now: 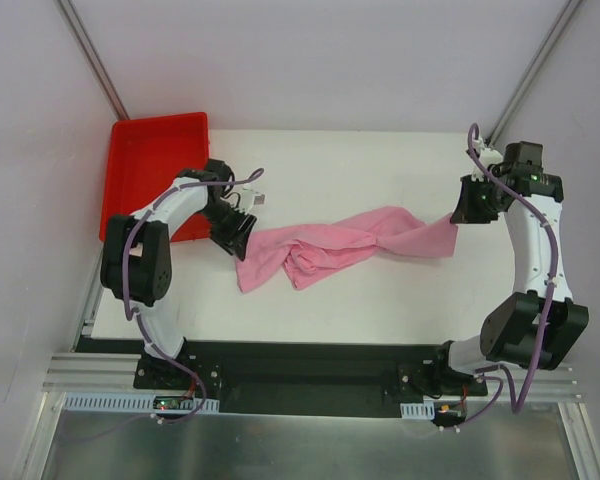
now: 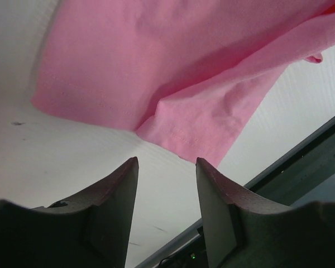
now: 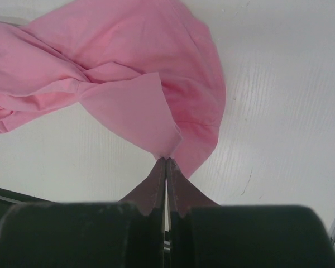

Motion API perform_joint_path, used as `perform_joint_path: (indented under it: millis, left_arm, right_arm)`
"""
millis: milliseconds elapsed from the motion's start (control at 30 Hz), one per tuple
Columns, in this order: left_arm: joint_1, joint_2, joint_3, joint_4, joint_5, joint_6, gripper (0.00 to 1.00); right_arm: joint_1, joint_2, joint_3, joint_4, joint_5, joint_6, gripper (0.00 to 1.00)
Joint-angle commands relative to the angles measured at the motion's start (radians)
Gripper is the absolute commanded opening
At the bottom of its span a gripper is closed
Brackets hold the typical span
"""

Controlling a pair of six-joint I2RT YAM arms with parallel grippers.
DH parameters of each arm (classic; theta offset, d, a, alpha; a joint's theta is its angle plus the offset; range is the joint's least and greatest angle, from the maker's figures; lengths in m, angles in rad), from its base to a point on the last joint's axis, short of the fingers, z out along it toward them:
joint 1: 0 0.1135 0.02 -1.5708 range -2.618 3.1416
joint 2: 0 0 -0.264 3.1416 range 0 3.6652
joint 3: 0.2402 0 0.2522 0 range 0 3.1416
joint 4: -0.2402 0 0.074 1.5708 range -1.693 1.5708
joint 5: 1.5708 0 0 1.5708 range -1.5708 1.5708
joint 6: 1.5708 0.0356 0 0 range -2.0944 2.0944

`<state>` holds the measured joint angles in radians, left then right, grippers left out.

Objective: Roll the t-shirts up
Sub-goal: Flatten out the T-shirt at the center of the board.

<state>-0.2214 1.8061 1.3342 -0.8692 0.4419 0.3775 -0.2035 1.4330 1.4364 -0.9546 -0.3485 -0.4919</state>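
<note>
The light-pink t-shirt (image 1: 330,250) lies twisted and bunched across the middle of the white table. My right gripper (image 1: 458,218) is shut on the shirt's right edge; in the right wrist view the closed fingertips (image 3: 166,161) pinch a fold of the pink fabric (image 3: 128,84). My left gripper (image 1: 242,240) is open and empty just left of the shirt's left end; in the left wrist view the gripper (image 2: 166,163) has its jaws apart, just short of the pink hem (image 2: 184,134). The neck label is not visible.
A red plastic tray (image 1: 145,160) sits at the table's far left corner, behind the left arm. The table's front edge and black base rail (image 1: 310,355) run below the shirt. White walls enclose the workspace.
</note>
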Motion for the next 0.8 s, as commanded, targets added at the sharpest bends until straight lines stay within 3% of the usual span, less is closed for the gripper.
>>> perform_joint_path:
  millis: [0,333,433,567,767]
  left_arm:
    - [-0.001,0.042,0.023,-0.004,0.060,0.075,0.44]
    - [-0.009,0.136,0.060,0.001,0.041,0.123,0.42]
    - [-0.018,0.160,0.077,0.002,0.032,0.126,0.39]
    - [-0.026,0.174,0.083,0.002,0.029,0.126,0.27]
    - [-0.027,0.144,0.042,-0.008,0.021,0.144,0.22]
  right_arm:
    - [-0.005,-0.046,-0.011,0.008,0.002,-0.004,0.01]
    - [-0.005,-0.034,-0.016,0.008,0.011,-0.002,0.01]
    - [-0.005,-0.033,-0.019,0.010,0.013,-0.002,0.01]
    - [-0.005,-0.033,-0.022,0.016,0.020,-0.004,0.01]
    - [-0.007,-0.032,-0.028,0.020,0.023,-0.008,0.01]
